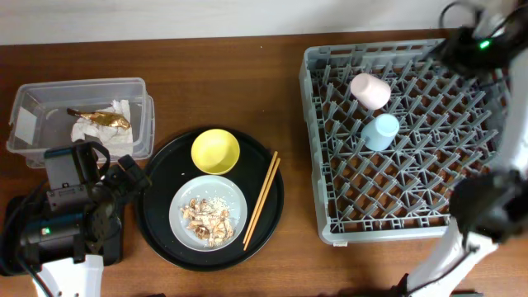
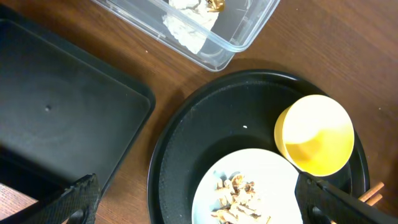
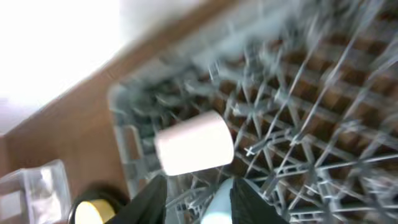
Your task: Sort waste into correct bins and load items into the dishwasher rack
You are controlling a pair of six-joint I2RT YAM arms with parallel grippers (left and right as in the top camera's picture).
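In the grey dishwasher rack [image 1: 312,124] a pink cup [image 1: 370,90] lies on its side, with a light-blue cup [image 1: 380,132] just below it. My right gripper [image 3: 199,202] hovers open over the rack's far right part, empty, the pink cup [image 3: 194,149] ahead of it. A yellow bowl [image 1: 215,152], wooden chopsticks [image 1: 262,198] and a pale plate [image 1: 235,194] of food scraps [image 1: 206,219] rest on the round black tray. My left gripper [image 2: 205,205] is wide open in the air left of the plate. The clear box [image 1: 140,95] holds the napkin [image 1: 89,129] and gold wrapper [image 1: 103,118].
The flat black rectangular tray [image 2: 56,106] lies at the near left, mostly under my left arm in the overhead view. The large round black tray [image 1: 161,165] fills the middle. Bare wooden table [image 1: 231,74] stretches along the back between box and rack.
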